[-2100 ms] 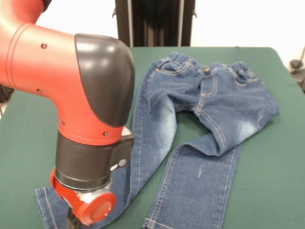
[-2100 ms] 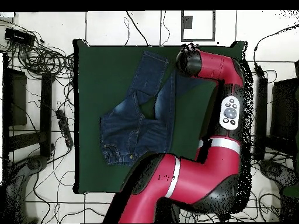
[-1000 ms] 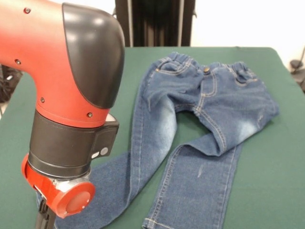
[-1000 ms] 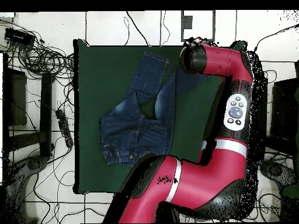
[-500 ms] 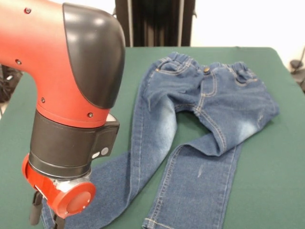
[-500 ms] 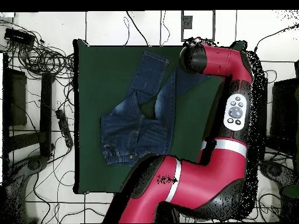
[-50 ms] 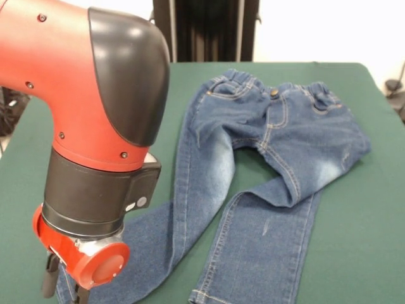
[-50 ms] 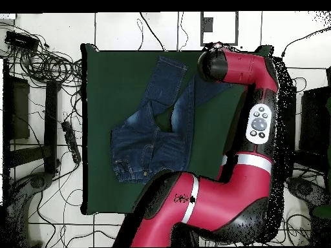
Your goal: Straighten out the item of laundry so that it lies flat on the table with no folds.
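A pair of blue jeans (image 7: 278,126) lies on the green table (image 7: 361,240) with its waistband at the far side. One leg (image 7: 190,190) runs down to the near left corner, bending outward below the knee. The other leg (image 7: 266,247) is folded under at the thigh and then runs toward the near edge. My gripper (image 7: 61,291) hangs under the red wrist at the bottom left, over the hem of the long leg. Its two dark fingers (image 7: 48,278) stand apart, so it is open. In the overhead view the jeans (image 8: 149,139) show, and the arm's wrist (image 8: 210,64) hides the gripper.
The red arm (image 7: 95,101) fills the left of the front view and hides that side of the table. A black column (image 7: 205,28) stands behind the far edge. Cables (image 8: 45,64) and dark equipment lie on the floor around the table (image 8: 110,84).
The arm moved left in the front view. The fingers, together a second ago, have since parted off the hem, and the wrist has risen slightly.
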